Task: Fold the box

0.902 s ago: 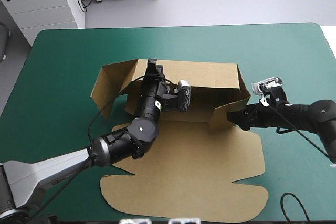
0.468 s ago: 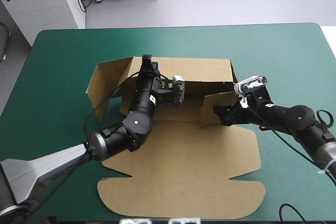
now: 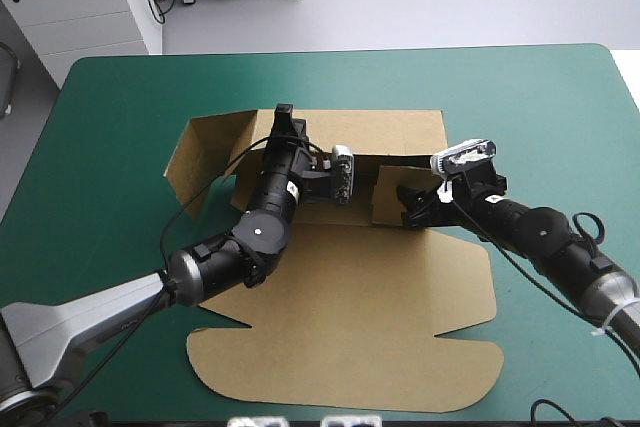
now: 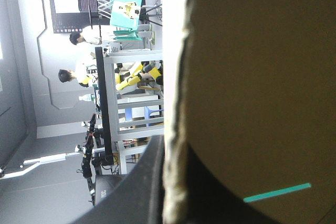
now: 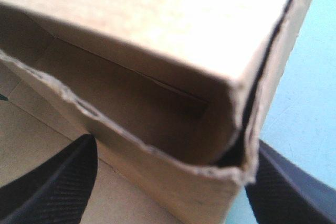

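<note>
Well, the big teal-green worktop has the brown box lying near its middle. Most of the box is flat, with the wide lid part close to me. The back wall stands up, and so does the left side flap. The right side wall is bent inward, close by the back wall.

I think things could go wrong from here. If I push the right side wall too hard, the board could crease in the wrong spot, or the whole box could slide on the worktop. If my left tool lets the back wall slip, that wall could flop down. Then the side wall would have nothing to tuck against.

My left tool sits on the top edge of the back wall. It is pinched tight on the board, with one black finger right against the edge. My right tool is at the right side wall. Its two fingers are spread wide, and the corner of that wall sits between them. I can't tell if they press on it.
</note>
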